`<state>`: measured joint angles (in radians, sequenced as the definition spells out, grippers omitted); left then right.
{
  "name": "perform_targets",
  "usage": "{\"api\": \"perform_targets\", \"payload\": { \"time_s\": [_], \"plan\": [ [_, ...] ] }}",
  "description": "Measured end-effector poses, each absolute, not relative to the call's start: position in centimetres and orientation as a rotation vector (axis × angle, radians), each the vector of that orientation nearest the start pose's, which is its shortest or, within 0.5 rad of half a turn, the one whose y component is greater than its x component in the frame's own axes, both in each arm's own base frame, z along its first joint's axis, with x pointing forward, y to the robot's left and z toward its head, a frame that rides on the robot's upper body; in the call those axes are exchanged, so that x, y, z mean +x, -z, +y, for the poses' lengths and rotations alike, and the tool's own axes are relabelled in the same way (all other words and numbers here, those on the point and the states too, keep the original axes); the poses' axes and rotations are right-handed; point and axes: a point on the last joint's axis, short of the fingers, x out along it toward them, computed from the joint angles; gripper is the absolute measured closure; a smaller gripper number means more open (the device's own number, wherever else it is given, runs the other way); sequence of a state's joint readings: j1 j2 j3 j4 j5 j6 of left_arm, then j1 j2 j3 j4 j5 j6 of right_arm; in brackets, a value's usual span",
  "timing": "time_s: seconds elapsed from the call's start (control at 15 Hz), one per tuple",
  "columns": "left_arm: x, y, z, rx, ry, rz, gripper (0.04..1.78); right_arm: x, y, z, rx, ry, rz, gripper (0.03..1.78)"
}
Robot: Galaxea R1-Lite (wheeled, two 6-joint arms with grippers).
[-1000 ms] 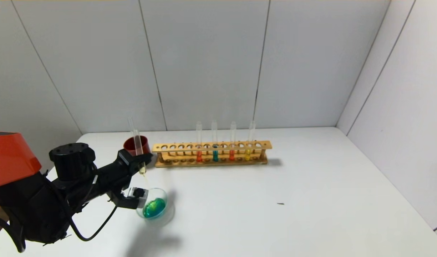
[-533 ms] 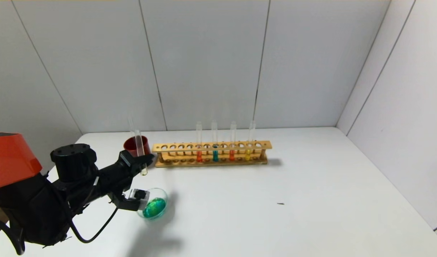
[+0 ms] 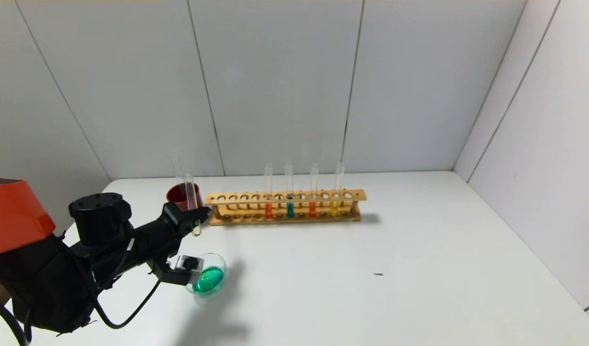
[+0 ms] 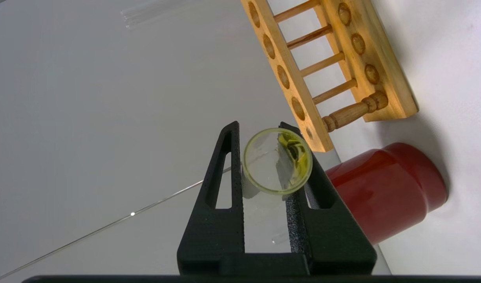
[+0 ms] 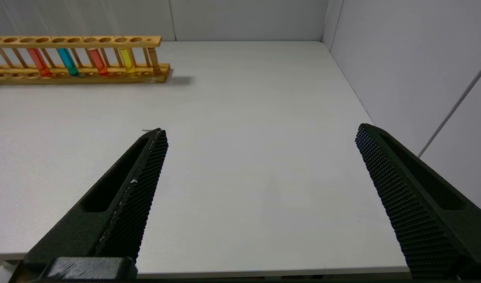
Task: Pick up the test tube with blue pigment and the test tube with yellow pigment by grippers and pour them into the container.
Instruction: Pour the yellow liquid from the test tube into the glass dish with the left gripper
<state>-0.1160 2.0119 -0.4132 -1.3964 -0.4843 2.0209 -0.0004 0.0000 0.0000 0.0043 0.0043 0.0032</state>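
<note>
My left gripper [image 3: 194, 220] is shut on a clear test tube [image 3: 192, 202] that holds only a yellowish trace at its lower end. It stands nearly upright, just behind the container [image 3: 223, 263], a small glass dish with green liquid in it. In the left wrist view the tube [image 4: 277, 161] shows end-on as a yellow-tinted ring between the black fingers [image 4: 220, 188]. A tube with teal-blue liquid [image 3: 290, 209] and one with yellow liquid [image 3: 333, 207] stand in the wooden rack [image 3: 284, 197]. My right gripper [image 5: 262, 129] is open and empty over the table's near right part.
A dark red cup [image 3: 178, 194] with an empty clear tube [image 3: 178, 175] in it stands at the rack's left end, close behind my left gripper. Two orange-red tubes [image 3: 268, 210] also stand in the rack. A small dark speck [image 3: 378, 274] lies on the white table. Walls enclose the back and right.
The held tube has shifted slightly right and stands a little more upright. The liquid in the dish looks more evenly green. The right arm has not moved.
</note>
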Motion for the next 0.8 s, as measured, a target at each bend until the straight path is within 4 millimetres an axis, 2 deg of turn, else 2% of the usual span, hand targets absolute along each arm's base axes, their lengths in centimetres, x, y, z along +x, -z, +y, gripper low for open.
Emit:
{"api": "perform_targets", "payload": {
  "time_s": [0.4, 0.8],
  "plan": [
    [27.6, -8.6, -4.3, 2.048, 0.505, -0.534, 1.48, -2.3, -7.5, 0.0, 0.003, -0.004, 0.005, 0.06],
    [27.2, -8.5, -4.7, 2.068, 0.492, -0.531, 1.48, -2.3, -7.5, 0.0, 0.003, -0.004, 0.005, 0.06]
  ]
}}
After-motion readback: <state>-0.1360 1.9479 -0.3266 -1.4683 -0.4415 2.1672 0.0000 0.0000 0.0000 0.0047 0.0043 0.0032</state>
